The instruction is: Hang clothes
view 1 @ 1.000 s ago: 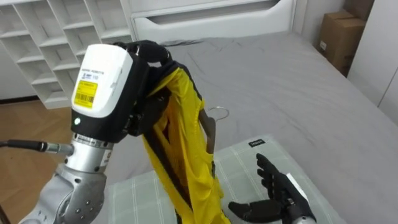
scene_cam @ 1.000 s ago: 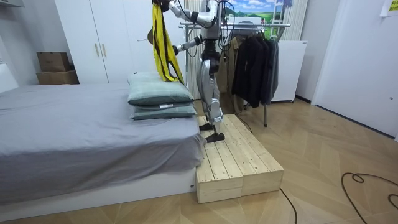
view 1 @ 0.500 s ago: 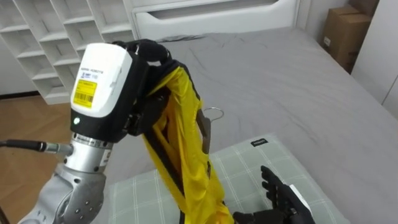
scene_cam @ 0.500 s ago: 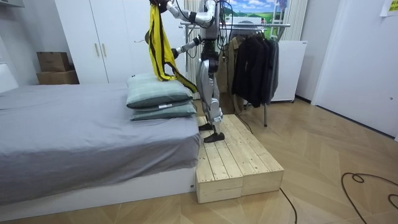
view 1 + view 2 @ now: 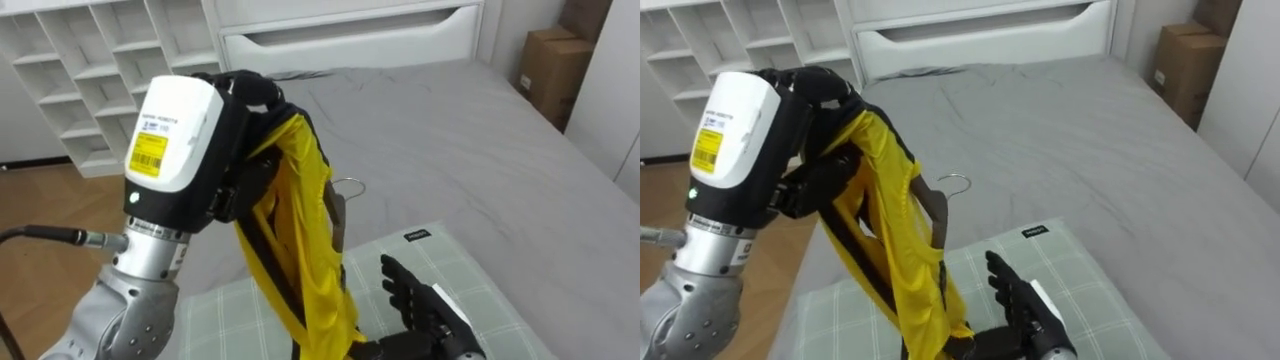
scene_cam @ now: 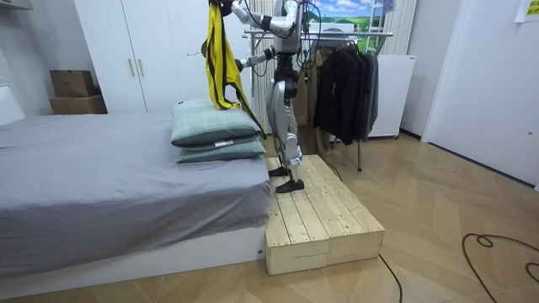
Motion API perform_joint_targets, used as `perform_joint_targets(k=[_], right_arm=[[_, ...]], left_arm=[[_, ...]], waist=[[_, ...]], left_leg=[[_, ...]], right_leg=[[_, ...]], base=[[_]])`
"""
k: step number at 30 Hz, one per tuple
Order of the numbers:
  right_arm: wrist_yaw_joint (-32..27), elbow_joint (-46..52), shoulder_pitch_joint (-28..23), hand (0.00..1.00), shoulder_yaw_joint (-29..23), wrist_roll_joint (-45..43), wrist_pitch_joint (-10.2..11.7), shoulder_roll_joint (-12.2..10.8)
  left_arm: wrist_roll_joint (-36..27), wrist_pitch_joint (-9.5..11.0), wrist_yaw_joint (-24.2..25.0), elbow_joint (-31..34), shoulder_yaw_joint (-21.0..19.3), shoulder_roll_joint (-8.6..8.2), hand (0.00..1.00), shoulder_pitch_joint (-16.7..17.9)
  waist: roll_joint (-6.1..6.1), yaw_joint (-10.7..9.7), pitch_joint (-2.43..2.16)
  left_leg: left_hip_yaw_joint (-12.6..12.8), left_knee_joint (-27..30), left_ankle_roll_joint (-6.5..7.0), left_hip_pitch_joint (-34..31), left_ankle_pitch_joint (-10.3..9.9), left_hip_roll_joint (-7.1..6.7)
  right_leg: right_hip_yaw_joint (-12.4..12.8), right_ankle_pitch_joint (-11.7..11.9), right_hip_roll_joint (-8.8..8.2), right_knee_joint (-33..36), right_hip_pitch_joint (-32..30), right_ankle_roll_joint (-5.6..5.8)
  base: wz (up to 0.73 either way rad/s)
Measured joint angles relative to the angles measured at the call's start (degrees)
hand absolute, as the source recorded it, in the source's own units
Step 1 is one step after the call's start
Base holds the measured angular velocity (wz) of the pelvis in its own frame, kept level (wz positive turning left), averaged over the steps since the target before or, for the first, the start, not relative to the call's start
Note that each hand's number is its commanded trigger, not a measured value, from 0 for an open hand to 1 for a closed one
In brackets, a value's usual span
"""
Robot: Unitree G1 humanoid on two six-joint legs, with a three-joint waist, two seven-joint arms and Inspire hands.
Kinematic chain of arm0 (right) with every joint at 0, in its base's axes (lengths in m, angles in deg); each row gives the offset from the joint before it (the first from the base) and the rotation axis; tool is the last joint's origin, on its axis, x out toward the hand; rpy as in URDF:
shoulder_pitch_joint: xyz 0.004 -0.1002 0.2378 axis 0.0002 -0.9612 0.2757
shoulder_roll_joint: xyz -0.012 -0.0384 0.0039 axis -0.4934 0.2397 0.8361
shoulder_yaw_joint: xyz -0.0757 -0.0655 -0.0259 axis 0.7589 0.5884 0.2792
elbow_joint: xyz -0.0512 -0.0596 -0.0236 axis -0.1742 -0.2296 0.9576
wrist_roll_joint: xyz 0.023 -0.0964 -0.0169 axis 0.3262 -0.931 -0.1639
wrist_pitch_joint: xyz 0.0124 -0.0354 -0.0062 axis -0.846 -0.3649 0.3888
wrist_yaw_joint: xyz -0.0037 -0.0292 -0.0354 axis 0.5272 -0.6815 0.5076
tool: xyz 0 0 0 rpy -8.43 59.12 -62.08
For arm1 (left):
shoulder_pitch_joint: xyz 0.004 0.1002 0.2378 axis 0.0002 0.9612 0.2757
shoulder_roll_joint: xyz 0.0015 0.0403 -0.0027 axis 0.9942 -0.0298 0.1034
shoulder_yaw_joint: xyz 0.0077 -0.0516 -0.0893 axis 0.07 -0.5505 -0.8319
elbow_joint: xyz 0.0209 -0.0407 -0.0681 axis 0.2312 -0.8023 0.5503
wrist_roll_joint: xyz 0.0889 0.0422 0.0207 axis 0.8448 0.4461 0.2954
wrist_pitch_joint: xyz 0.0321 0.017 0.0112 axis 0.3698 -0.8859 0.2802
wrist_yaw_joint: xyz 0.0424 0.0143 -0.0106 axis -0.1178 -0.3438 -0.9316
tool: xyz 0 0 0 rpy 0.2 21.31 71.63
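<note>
Left hand (image 5: 246, 88) raised high, seemingly clenched on yellow garment (image 5: 305, 215); right hand (image 5: 420, 302) low, spread open.

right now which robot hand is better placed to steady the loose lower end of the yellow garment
Right, probably. The right robot hand is open beside the lower end of the yellow garment, above the pillow. The left robot hand is raised high and shut on the garment's top.

Bed (image 6: 101, 181): grey cover, white frame, two green pillows (image 6: 215, 128) stacked.
Floor (image 6: 438, 240): pale parquet, wooden platform (image 6: 324, 223) beside the bed.
Walls: white wardrobe (image 6: 152, 50), cubby shelves (image 5: 60, 70), rack of dark coats (image 6: 341, 84).
</note>
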Motion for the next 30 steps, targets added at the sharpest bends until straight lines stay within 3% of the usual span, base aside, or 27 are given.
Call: perform_joint_targets(k=[7,12,20,23,30], right_arm=[[2.79,2.80,-0.03,0.00,2.00,5.50,-0.05,0.31],[4.52,6.25,-0.04,0.00,4.49,8.67,-0.12,1.49],[5.57,7.66,-0.03,0.00,7.44,15.69,-0.12,2.06],[6.25,7.68,-0.03,0.00,8.96,19.20,-0.13,2.63],[6.68,7.64,-0.03,0.00,9.15,23.19,-0.18,2.92]], left_arm=[[0.11,-0.01,0.16,0.00,0.00,-1.01,1.00,0.00],[0.09,-0.15,0.00,-0.01,0.00,-0.77,1.00,0.00],[1.07,0.10,-1.69,-0.04,0.04,0.06,1.00,-0.25],[1.06,0.12,-1.90,-0.04,0.05,0.93,1.00,-0.25],[1.06,0.04,-3.95,-0.07,2.10,1.09,1.00,-0.26]], waist=[[-0.04,0.94,0.02],[-0.33,1.14,0.17],[-1.96,1.59,0.36],[-2.17,1.60,0.41],[-2.19,1.70,0.43]], left_leg=[[-0.17,0.00,0.00,0.06,0.00,0.03],[0.05,-0.09,0.00,-0.06,0.00,0.03],[0.10,-0.17,-0.01,-0.05,0.00,0.08],[0.11,-0.30,0.00,-0.04,-0.01,0.06],[0.09,-0.34,0.04,0.02,-0.04,0.07]], right_leg=[[-0.15,0.02,-0.10,0.02,0.09,0.01],[-0.29,0.02,-0.18,0.02,-0.05,0.03],[-0.19,0.02,-0.14,-0.03,0.01,0.03],[-0.14,0.03,-0.13,-0.06,-0.05,0.04],[-0.19,0.06,-0.12,-0.07,0.05,0.07]], base=[[0.00],[0.00],[0.00],[0.00],[0.00]])
